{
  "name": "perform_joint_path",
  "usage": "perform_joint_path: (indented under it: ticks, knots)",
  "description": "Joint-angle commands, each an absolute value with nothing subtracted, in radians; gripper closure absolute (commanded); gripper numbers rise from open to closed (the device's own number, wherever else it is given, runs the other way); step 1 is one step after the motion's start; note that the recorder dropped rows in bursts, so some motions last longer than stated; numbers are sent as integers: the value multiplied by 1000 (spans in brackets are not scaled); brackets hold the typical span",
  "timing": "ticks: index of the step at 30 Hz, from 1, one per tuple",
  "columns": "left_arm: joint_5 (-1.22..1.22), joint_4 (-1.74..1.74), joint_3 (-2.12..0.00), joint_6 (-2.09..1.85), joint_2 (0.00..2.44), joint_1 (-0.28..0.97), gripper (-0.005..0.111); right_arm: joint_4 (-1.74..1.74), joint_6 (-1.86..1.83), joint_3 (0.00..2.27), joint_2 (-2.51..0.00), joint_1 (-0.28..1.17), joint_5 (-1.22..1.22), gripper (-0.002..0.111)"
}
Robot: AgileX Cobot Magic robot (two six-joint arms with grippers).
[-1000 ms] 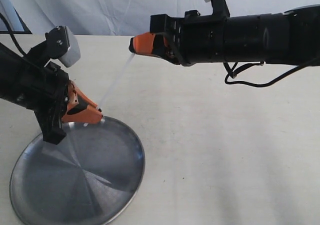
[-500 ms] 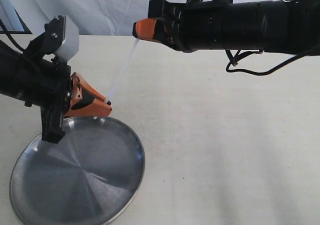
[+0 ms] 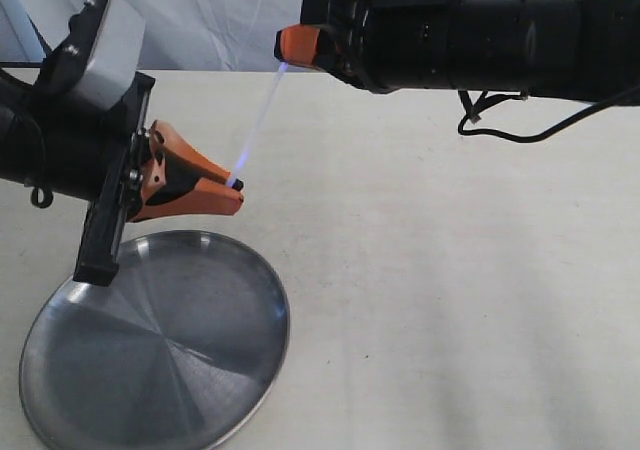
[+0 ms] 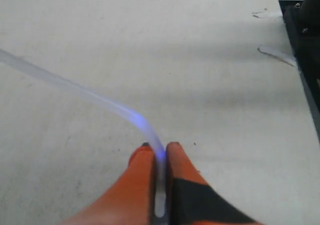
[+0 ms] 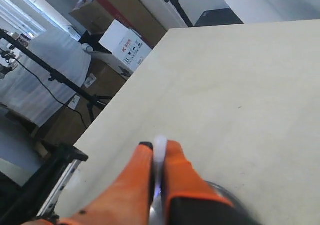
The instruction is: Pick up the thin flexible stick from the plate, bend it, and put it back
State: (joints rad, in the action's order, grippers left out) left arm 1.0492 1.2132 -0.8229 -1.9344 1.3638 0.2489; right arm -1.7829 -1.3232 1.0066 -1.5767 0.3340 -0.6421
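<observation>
Only in the exterior view: the whole span of the thin flexible stick (image 3: pixel 260 120), strung through the air on a slant from the left gripper (image 3: pixel 236 184) low down up to the right gripper (image 3: pixel 284 50). Well clear of the plate (image 3: pixel 150 370), which lies on the table (image 3: pixel 450 270) under the left arm. Glowing pale blue-violet toward the lower end.

Only in the left wrist view: a sharp kink just beyond that gripper's tip, brightest blue right there, then running off pale and straight to the frame edge. Only in the right wrist view: the stick's whitish tip poking out of the pinch, with cardboard boxes (image 5: pixel 125 45) and black stands (image 5: pixel 55 77) off past the table's edge.

Left arm reaching in low from the left, gripper angled slightly downward, hovering near the plate's far rim, clenched tight on the stick's lower end. Right arm stretched almost level from the right, high over the table, claw likewise pinched hard onto the upper end.

Hard to make out from the exterior view: the kink, looking nearly straight from there. Cut off by the frame: the plate's lower-left rim and both arm bases. Buried between the jaws: the gripped lengths of the stick.
</observation>
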Motion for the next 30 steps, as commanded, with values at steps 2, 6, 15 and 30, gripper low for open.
perform_joint_path:
  ticks: [2,6,15,30]
  knots:
    - [1116,1383,-829,-2025,1348,254,107,-1744,-1374,1002,-1581,339,-651,109]
    - [1129,1436,-829,-2076,1339,254,107,-1731,-1385,1002,-1581,339,-651,109]
    - [1098,1474,-829,-2128,1324,254,107,-1689,-1385,1000,-1581,339,-653,109]
    - [1031,1553,-829,-2128,1324,254,107,-1455,-1262,1000,-1581,339,-753,109]
